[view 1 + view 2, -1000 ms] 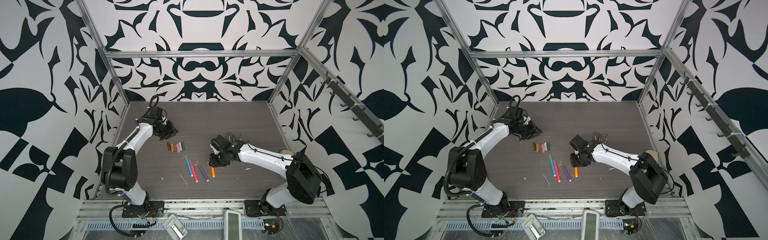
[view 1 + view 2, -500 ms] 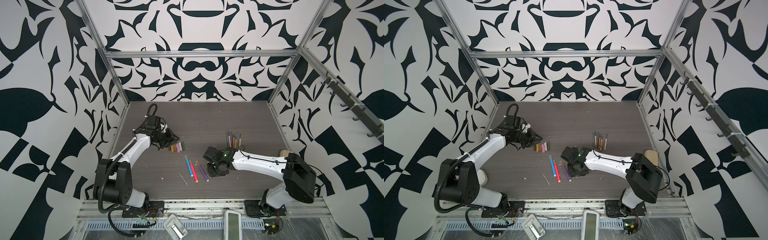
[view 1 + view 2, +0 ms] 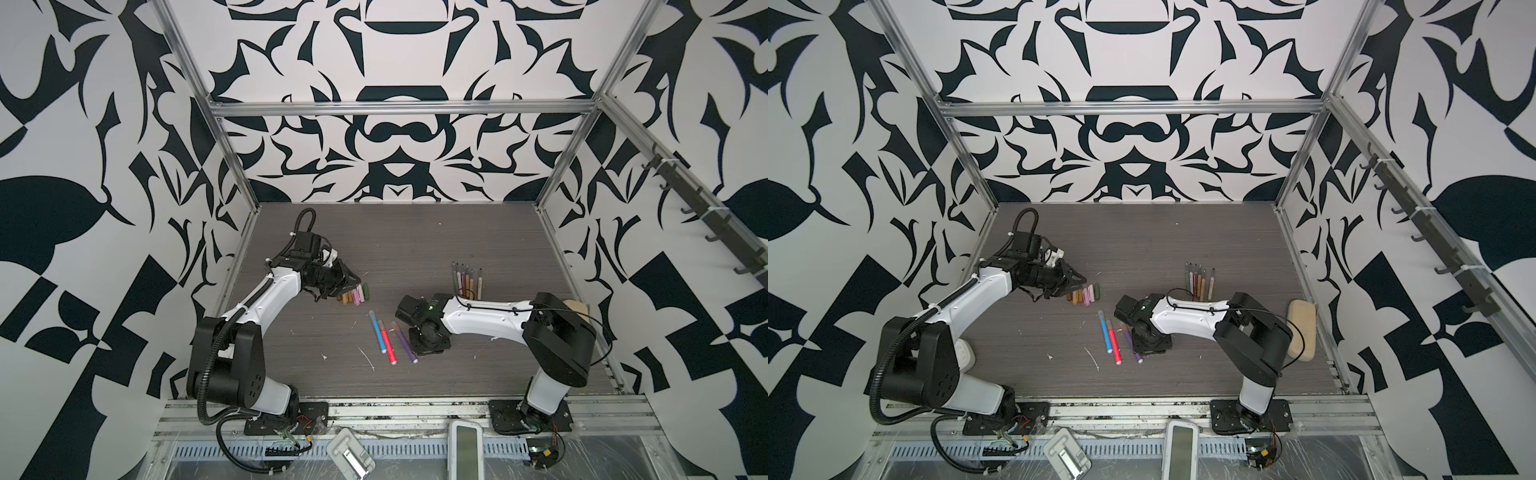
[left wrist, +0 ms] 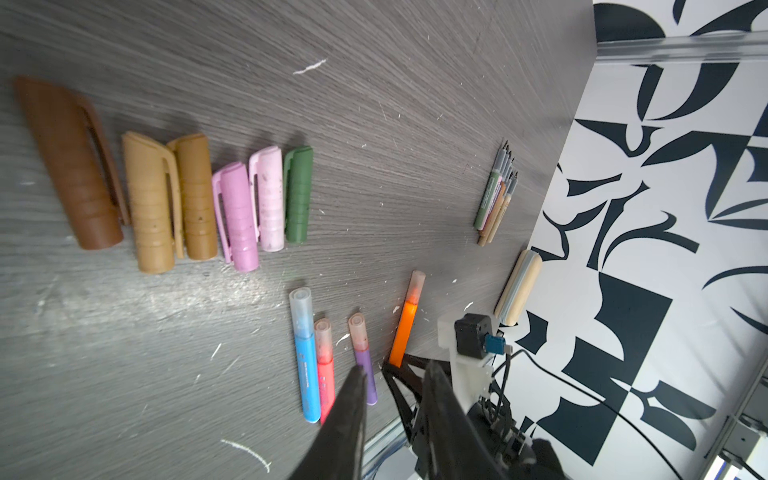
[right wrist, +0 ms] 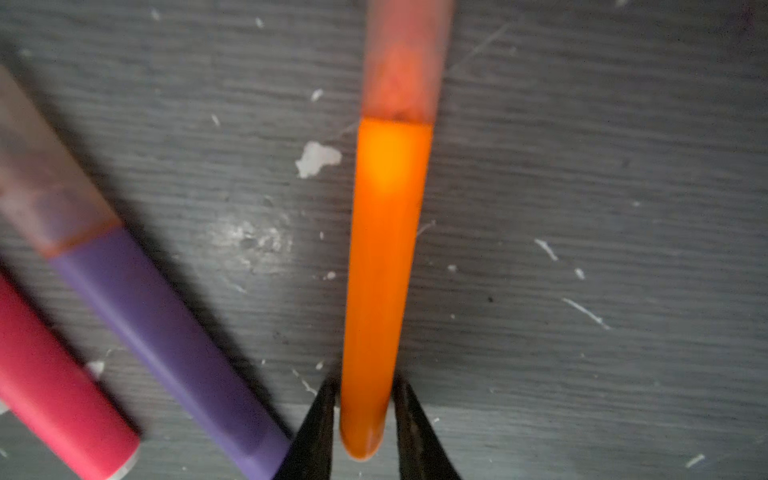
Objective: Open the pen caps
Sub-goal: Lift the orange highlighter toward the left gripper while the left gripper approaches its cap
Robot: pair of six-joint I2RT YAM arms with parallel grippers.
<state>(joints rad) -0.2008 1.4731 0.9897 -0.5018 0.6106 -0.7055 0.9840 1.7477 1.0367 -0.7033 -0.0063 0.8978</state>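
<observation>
Right gripper (image 5: 365,384) newly down — wrist vertical, jaws on orange pen (image 5: 386,249)

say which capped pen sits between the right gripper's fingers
The orange pen: its tail sits inside the right gripper; the purple pen and red pen lie aside.

Beige block (image 3: 1301,332), grey table (image 3: 415,241), patterned walls (image 3: 395,54)

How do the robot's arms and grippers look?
Left arm and right arm: white shells, black joints. A black ribbed hose follows the left, a thin black cable the right. Left gripper and right gripper: black pointed fingers.
</observation>
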